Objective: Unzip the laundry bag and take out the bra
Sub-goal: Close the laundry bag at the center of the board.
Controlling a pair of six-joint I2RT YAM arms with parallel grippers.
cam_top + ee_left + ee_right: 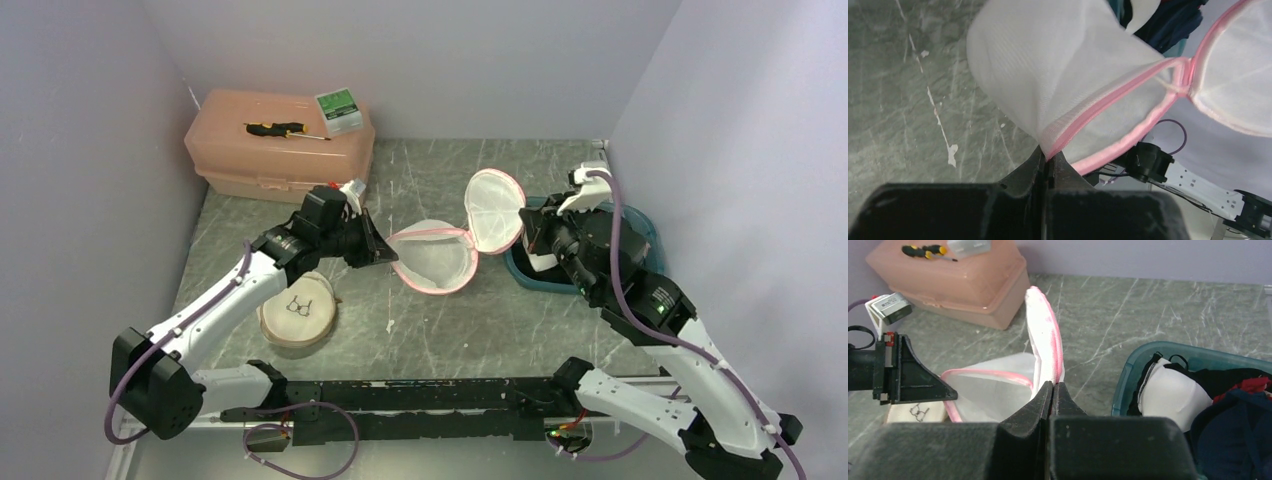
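Note:
The laundry bag (435, 258) is a round white mesh case with pink trim, standing unzipped like a clamshell with its lid (495, 210) raised. My left gripper (392, 256) is shut on the left rim of the lower half; in the left wrist view its tips (1049, 156) pinch the pink zipper edge of the bag (1058, 65). My right gripper (1053, 385) is shut on the edge of the upright lid (1045, 330). A white bra (1173, 392) with black straps lies in the teal bin (1128, 385), outside the bag.
The teal bin (525, 275) of dark clothes sits under my right arm by the right wall. A pink toolbox (275, 150) with a screwdriver (275, 128) and a green box (340, 110) stands at the back left. A round cream disc (298, 310) lies under my left arm.

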